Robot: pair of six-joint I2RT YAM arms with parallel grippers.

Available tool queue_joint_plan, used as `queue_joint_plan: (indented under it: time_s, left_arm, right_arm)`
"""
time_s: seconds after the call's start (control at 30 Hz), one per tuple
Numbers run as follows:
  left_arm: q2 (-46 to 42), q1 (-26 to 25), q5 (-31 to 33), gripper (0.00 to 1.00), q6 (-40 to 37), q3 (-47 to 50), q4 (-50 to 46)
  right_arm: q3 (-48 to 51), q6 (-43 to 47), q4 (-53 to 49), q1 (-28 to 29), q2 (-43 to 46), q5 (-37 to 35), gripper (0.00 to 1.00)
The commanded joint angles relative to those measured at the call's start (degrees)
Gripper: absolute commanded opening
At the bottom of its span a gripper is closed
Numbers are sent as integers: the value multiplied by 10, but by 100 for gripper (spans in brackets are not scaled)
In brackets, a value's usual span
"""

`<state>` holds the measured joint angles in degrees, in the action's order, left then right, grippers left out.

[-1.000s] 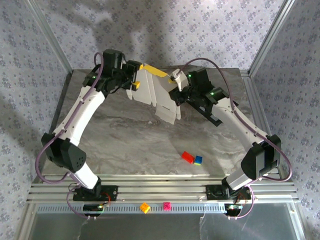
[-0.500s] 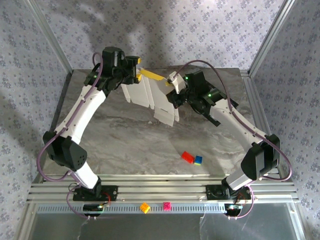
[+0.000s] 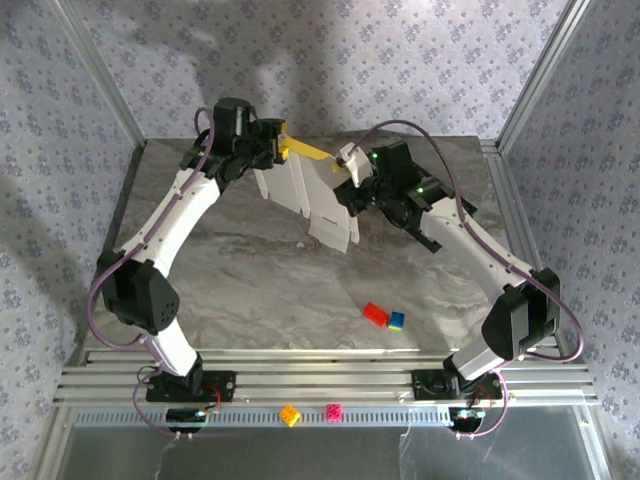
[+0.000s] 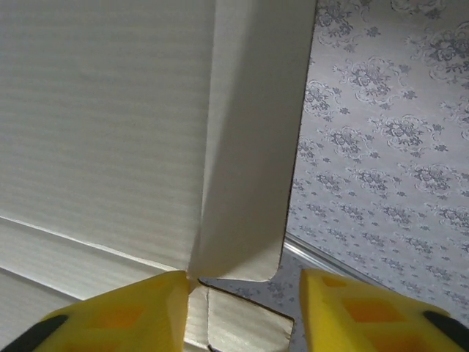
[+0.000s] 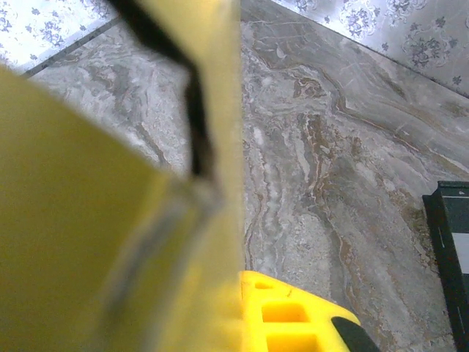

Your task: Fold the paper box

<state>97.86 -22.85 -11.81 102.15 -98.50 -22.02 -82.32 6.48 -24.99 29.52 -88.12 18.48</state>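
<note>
- On the metal rail in front of the desk's near edge sat an orange toy brick [image 3: 290, 415] and a pink one [image 3: 334, 411], close together.
- Further in on the marble desk [image 3: 240, 280], right of centre, a red brick [image 3: 375, 314] and a blue brick [image 3: 397, 320] lay touching each other, well apart from everything else.
- Beyond them, toward the far edge and about midway across, the paper box [image 3: 310, 195] was held up between the two arms. It was partly unfolded, with its white inner face toward me, a yellow strip along its far edge and its lower flaps hanging toward the desk.
- The right end effector [image 3: 347, 180] was clenched on the right side of the paper box. From the right wrist, the yellow outer face crowded the lens and one yellow finger [image 5: 289, 315] pressed right against it.
- A black mat [image 5: 448, 249] lay flat on the desk under the right arm, toward the far right corner.
- The left end effector [image 3: 282, 148] was at the box's far left corner. From the left wrist its yellow fingers [image 4: 139, 308] stood apart, but closing. A creased white flap corner sat just beside the right finger, and the patterned wall showed through the gap between the two.
</note>
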Motion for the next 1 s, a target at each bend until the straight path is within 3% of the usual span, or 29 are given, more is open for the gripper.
queue_joint_plan:
  time_s: [0.0, 0.17, 0.57, 0.97]
  left_arm:
    - [-12, 4, -12, 36, 3, 19, 15]
    - [-31, 6, 1, 25, 8, 54, 48]
    - [-49, 4, 4, 22, 4, 128, 164]
    - [-51, -28, -15, 24, -115, 127, 97]
  right_arm:
    - [-1, -13, 22, -4, 11, 15, 0]
    - [1, -33, 30, -13, 11, 34, 0]
    - [4, -101, 45, -45, 6, 123, 0]
    - [-28, -111, 10, -49, -7, 137, 0]
